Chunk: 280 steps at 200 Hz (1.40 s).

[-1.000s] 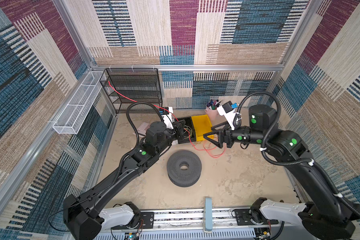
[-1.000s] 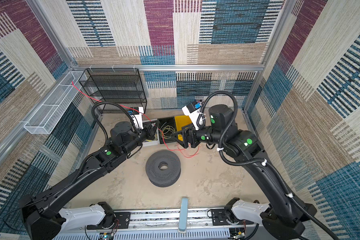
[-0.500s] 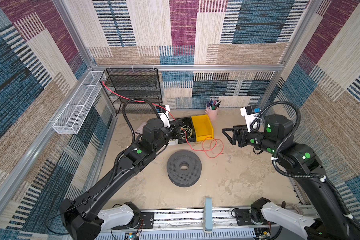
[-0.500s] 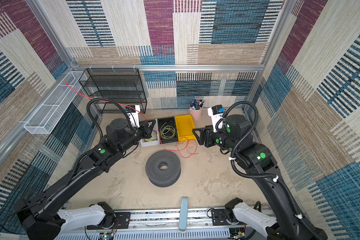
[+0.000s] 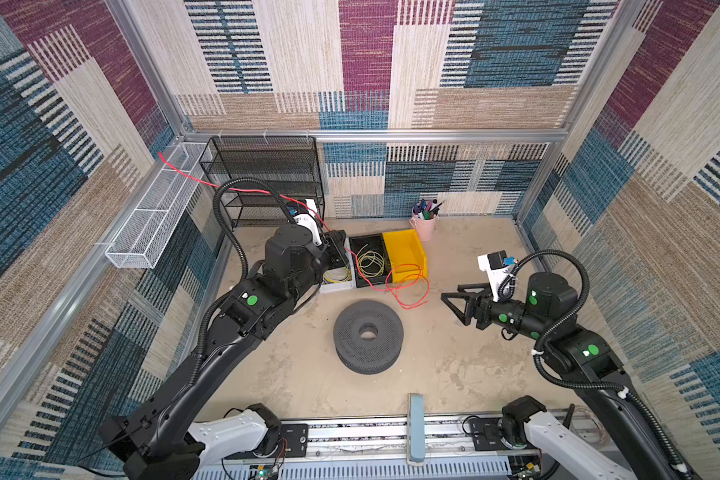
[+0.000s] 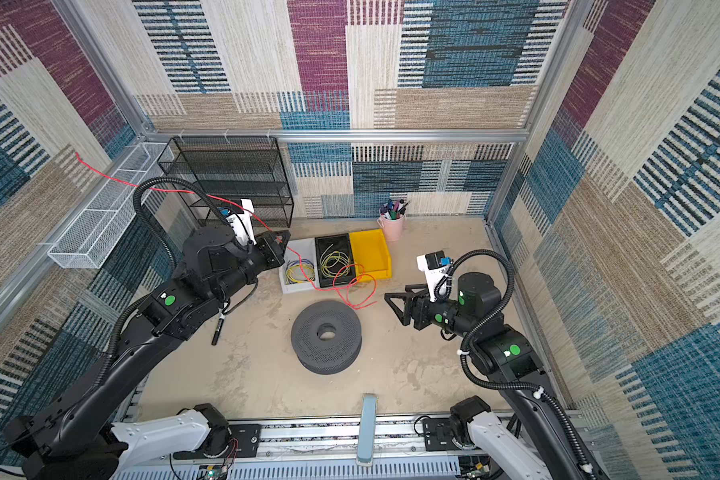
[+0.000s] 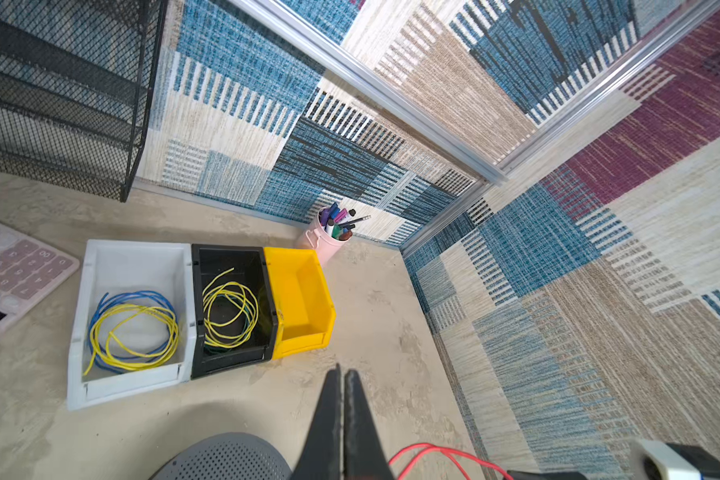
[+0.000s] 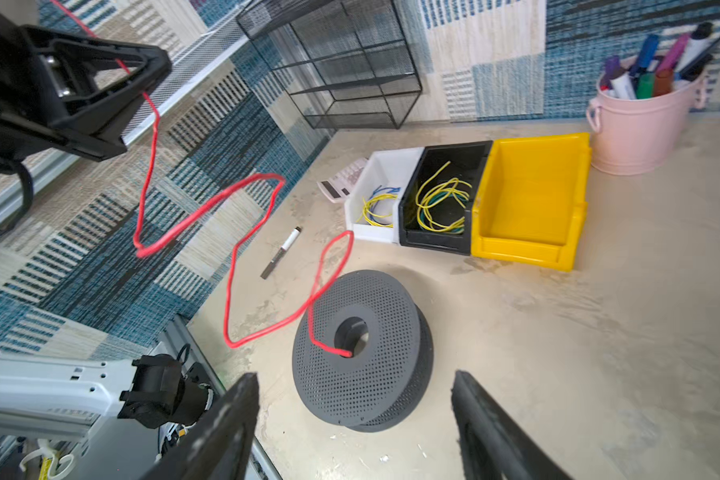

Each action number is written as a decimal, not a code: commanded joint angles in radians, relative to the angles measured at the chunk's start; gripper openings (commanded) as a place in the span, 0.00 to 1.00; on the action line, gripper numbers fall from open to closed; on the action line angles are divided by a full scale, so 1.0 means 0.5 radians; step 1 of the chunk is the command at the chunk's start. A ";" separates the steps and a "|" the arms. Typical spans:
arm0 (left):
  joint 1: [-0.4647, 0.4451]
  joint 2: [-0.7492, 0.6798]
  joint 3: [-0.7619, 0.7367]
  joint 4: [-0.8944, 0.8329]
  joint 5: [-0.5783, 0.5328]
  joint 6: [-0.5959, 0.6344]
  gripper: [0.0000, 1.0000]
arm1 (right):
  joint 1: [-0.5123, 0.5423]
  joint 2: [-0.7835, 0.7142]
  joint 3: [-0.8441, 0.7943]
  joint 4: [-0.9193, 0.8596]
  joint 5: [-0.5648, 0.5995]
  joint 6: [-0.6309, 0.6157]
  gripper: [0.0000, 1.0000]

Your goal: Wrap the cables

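The cables are one thin red wire [image 5: 407, 308] [image 6: 358, 307]. It runs from a free end in the air at the left down through my left gripper [image 5: 338, 244] [image 6: 282, 245], which is shut on it above the white bin. Past the jaws it hangs in springy loops [image 8: 226, 307] well above the table. The left wrist view shows the closed fingertips [image 7: 341, 370] and a red loop [image 7: 429, 446]. My right gripper [image 5: 449, 300] [image 6: 393, 297] [image 8: 354, 378] stands open and empty, right of the loops. A grey perforated spool [image 5: 366, 336] [image 8: 375, 386] lies flat mid-table.
A white bin [image 6: 285, 282] holds a blue-and-yellow coil and a black bin [image 6: 319, 249] a yellow-green coil. A pink marker cup [image 5: 425, 228], a black mesh rack [image 5: 262, 174] and a calculator [image 7: 13, 270] stand behind. A marker pen [image 6: 219, 328] lies at the left.
My right arm has pulled back to the right, away from the bins and the wire, jaws still open. My left gripper has stayed shut and drawn slightly left; the loops now hang in the air.
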 commanded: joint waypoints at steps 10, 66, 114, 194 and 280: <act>-0.003 0.011 0.026 -0.115 -0.026 -0.232 0.00 | 0.002 -0.141 -0.232 0.459 -0.202 0.131 0.76; 0.000 0.020 0.048 -0.181 -0.030 -0.312 0.00 | 0.002 -0.203 -0.288 0.548 -0.148 0.098 0.76; -0.003 0.039 0.035 -0.141 0.002 -0.359 0.00 | 0.002 -0.206 -0.410 0.698 -0.202 0.171 0.77; -0.003 0.063 0.075 -0.144 0.029 -0.373 0.00 | 0.001 -0.187 -0.612 0.976 -0.199 0.192 0.76; -0.002 0.091 0.090 -0.113 0.077 -0.366 0.00 | 0.002 0.010 -0.632 1.243 -0.289 0.218 0.52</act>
